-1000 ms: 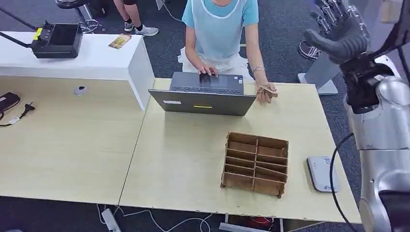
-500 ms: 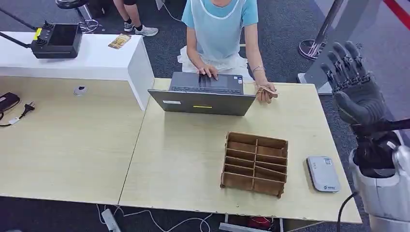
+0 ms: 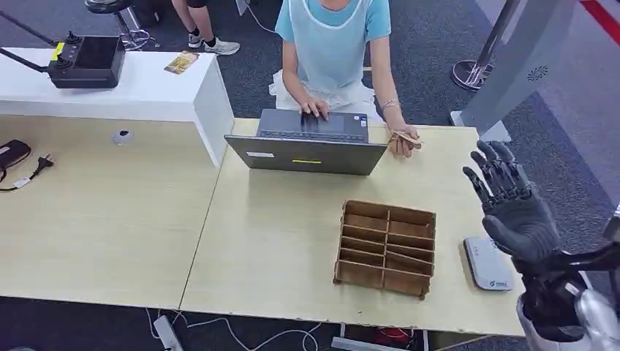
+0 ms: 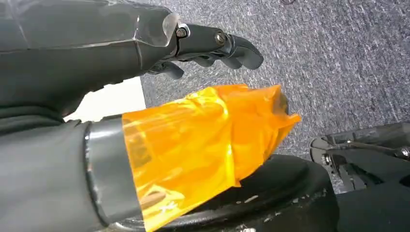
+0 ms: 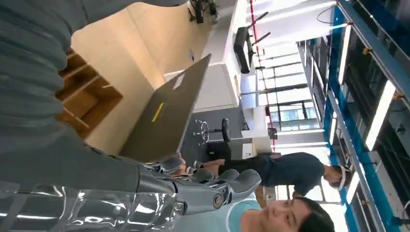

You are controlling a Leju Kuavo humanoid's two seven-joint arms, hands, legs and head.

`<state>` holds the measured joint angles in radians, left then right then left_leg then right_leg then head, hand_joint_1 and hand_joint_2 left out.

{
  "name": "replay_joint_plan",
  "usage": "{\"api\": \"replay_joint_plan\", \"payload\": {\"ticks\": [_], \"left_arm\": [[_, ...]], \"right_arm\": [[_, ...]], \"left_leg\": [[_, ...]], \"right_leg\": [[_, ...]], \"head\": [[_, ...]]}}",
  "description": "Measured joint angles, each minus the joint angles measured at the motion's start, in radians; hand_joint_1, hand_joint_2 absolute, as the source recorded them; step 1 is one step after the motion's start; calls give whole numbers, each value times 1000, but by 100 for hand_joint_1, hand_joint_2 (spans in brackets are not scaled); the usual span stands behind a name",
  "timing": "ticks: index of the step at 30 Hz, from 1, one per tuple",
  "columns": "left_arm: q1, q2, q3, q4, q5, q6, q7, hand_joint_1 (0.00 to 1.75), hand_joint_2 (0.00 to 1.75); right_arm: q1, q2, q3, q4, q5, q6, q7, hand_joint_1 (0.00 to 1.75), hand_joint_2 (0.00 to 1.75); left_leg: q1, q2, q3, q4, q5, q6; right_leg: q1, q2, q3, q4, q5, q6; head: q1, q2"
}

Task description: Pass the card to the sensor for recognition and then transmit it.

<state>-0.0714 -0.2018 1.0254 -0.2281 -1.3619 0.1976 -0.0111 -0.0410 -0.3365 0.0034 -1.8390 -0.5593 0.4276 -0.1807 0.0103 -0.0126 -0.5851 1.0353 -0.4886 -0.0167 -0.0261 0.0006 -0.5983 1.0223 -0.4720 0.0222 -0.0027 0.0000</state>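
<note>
One card (image 3: 404, 137) is held by a person's hand (image 3: 401, 141) at the desk's far edge, not yet taken; right hand (image 3: 512, 205) raised w/ fingers spread, empty, above sensor (image 3: 488, 263); left hand (image 4: 208, 46) open, nothing seen held.

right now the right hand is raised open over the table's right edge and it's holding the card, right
Not quite. In the head view the right hand is raised and open near the table edge, but it holds nothing. The card is in the person's hand beside the laptop.
</note>
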Motion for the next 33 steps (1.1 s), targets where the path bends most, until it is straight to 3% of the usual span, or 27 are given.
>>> {"api": "replay_joint_plan", "payload": {"ticks": [11,33], "left_arm": [[0,-4,17,0,14,1,0,0,0],[0,-4,28,0,13,7,0,0,0]], "right_arm": [[168,48,41,-111,129,-6,-94,0,175],[222,77,80,-147,124,-19,-102,0,175]], "left_leg": [[0,0,0,0,0,0],[0,1,0,0,0,0]], "right_leg": [[0,0,0,0,0,0],[0,0,0,0,0,0]], "head": [[0,0],[0,0]]}}
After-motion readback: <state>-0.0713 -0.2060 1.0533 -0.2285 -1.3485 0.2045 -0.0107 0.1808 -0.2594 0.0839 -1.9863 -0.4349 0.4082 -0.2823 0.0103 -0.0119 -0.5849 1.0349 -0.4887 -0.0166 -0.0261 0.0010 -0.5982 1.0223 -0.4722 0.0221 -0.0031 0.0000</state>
